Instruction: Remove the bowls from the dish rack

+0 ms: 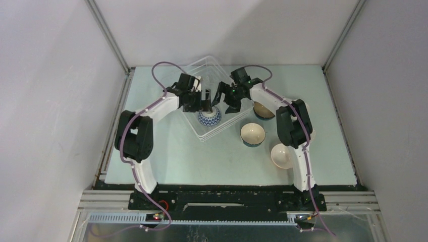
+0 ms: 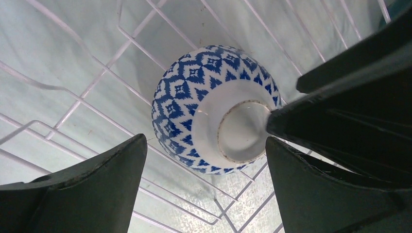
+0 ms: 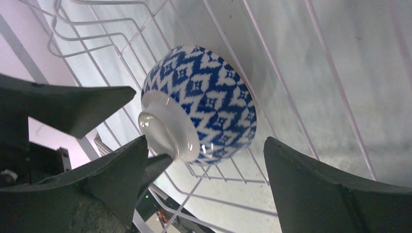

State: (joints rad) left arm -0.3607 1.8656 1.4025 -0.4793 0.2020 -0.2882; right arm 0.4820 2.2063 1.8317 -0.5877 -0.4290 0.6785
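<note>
Blue-and-white patterned bowl (image 2: 194, 87) lies upside down inside the dish rack (image 1: 204, 136), foot ring upward. Left claw (image 1: 206, 103) and right claw (image 1: 223, 99) both hang over it, jaws apart, gripping nothing. Five more bowls (image 1: 252, 134) (image 1: 281, 156) (image 1: 262, 110) sit upright on the desk (image 1: 202, 161), right of the rack.

The blue-and-white patterned bowl (image 2: 194, 97) looks like glazed ceramic. It is glossy, with small bright highlights on its side, and a duller, rougher ring runs round its white foot. The dish rack (image 1: 204, 65) holding it is thin white coated wire, smooth with a slight sheen. Under the rack, the surface (image 1: 166, 156) is pale grey-green, matt and faintly mottled. The jaws either side of the bowl are black matt plastic, scuffed along the edges. Beside the rack, the cream-inside bowl (image 1: 252, 133) looks smooth and softly shiny.
</note>
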